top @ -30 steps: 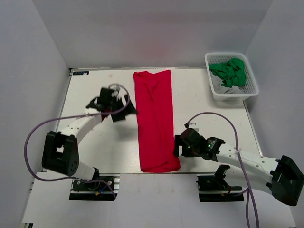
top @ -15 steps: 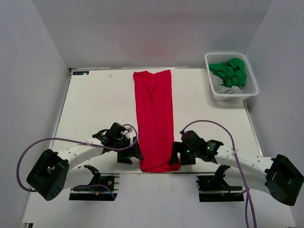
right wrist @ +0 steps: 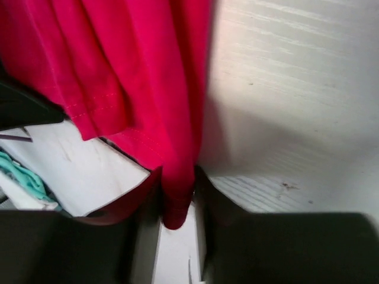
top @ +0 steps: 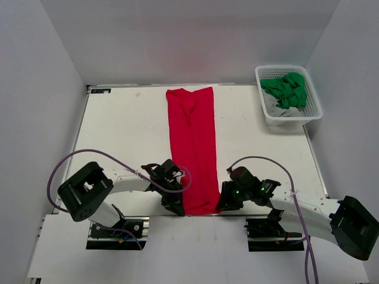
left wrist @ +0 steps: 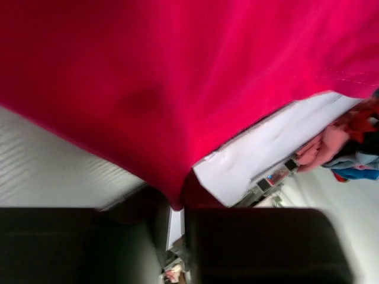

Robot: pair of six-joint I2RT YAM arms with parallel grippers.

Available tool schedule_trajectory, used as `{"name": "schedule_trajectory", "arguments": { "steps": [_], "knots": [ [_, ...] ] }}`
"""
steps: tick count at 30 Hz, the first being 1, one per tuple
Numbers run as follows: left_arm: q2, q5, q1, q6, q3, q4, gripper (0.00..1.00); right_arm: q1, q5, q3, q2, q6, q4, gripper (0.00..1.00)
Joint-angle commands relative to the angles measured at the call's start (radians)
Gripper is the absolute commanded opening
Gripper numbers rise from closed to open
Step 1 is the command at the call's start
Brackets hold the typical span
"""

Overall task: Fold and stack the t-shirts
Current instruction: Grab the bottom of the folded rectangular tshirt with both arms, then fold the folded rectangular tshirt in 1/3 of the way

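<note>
Both arms have swung in to the garment's near hem since the earlier frames, the left arm travelling furthest; left claw (top: pixel 176 205) sits at the near-left corner of the t-shirt (top: pixel 192 148), pinching red fabric between its fingers (left wrist: pixel 260 245); right claw (top: pixel 227 201) sits at the near-right corner, likewise pinching a fold of hem; t-shirt lies as a long narrow strip down the middle of the bench (top: pixel 118 130), near end at the front edge, far end close to the back edge; basket (top: pixel 294 120) holding green cloth (top: pixel 286 89) stands at the far-right corner
</note>
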Motion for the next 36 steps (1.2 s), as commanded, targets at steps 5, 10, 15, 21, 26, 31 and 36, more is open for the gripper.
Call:
{"name": "schedule_trajectory", "arguments": {
  "steps": [5, 10, 15, 21, 26, 31, 36],
  "knots": [
    [-0.009, -0.245, -0.027, 0.023, 0.006, -0.125, 0.01, -0.009, 0.015, -0.038, -0.002, -0.005, -0.045, 0.14],
    [-0.061, -0.268, -0.027, 0.014, 0.040, -0.134, 0.00, -0.008, 0.009, -0.018, 0.017, -0.042, -0.005, 0.00],
    [-0.138, -0.337, -0.005, 0.014, 0.101, -0.191, 0.00, -0.017, 0.090, 0.118, 0.034, -0.077, -0.070, 0.00],
    [-0.161, -0.451, 0.004, 0.014, 0.231, -0.234, 0.00, -0.055, 0.199, 0.244, 0.089, -0.121, -0.110, 0.00],
    [-0.099, -0.514, 0.036, 0.034, 0.354, -0.286, 0.00, -0.103, 0.280, 0.353, 0.147, -0.174, -0.090, 0.00],
    [-0.070, -0.613, 0.087, 0.043, 0.452, -0.341, 0.00, -0.141, 0.313, 0.494, 0.230, -0.243, -0.082, 0.00],
    [-0.060, -0.623, 0.160, 0.084, 0.515, -0.306, 0.00, -0.199, 0.322, 0.588, 0.287, -0.278, -0.048, 0.00]
  ]
}}
